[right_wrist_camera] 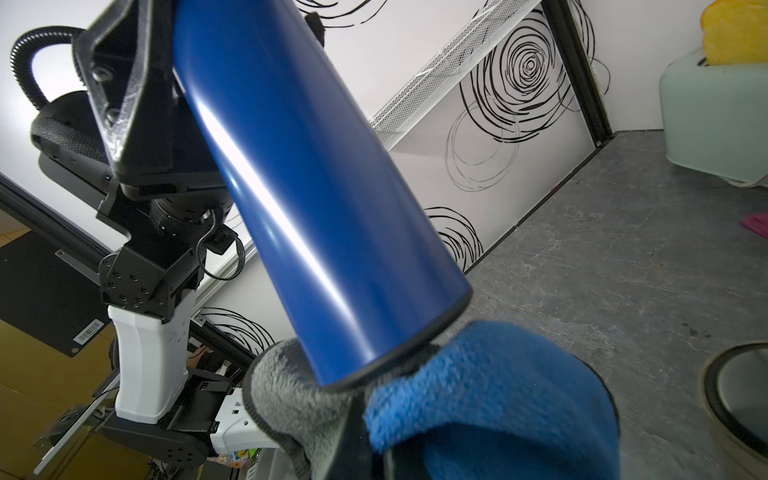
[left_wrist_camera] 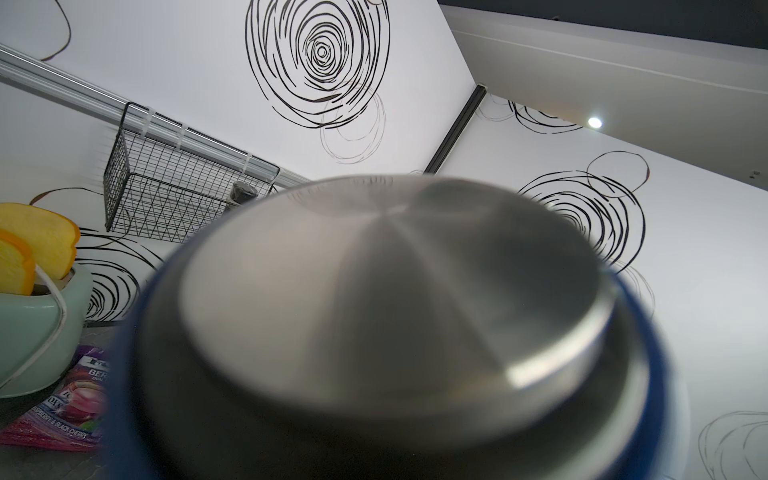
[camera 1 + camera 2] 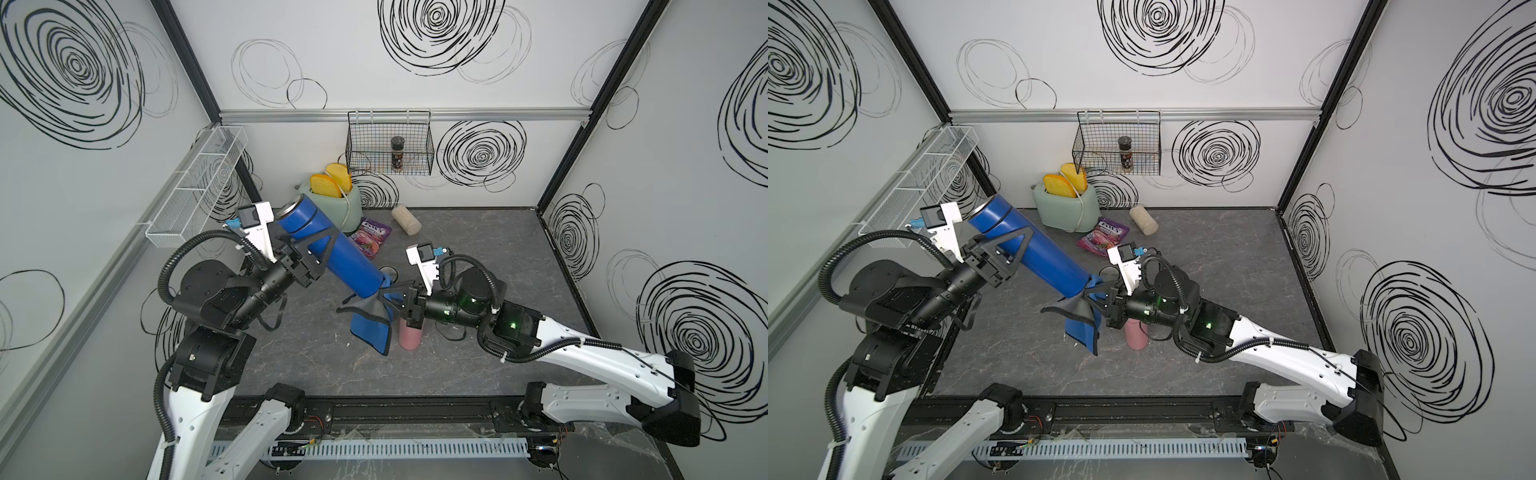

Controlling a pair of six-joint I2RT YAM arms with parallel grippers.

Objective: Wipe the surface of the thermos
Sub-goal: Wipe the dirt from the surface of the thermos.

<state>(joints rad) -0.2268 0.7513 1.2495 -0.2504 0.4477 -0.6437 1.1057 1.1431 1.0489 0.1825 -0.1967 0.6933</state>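
Observation:
The blue thermos hangs tilted above the table, its steel end up at the back left and its black-rimmed end low toward the middle. My left gripper is shut on the thermos's upper half; the left wrist view shows none of its fingers behind the steel end. My right gripper is shut on a blue and grey cloth. The cloth is pressed against the low end of the thermos and hangs down below it.
A pink cup stands under my right wrist. A mint toaster with bread, a purple candy bag and a beige roll sit at the back. A wire basket holds a spice jar. A white mesh shelf hangs left.

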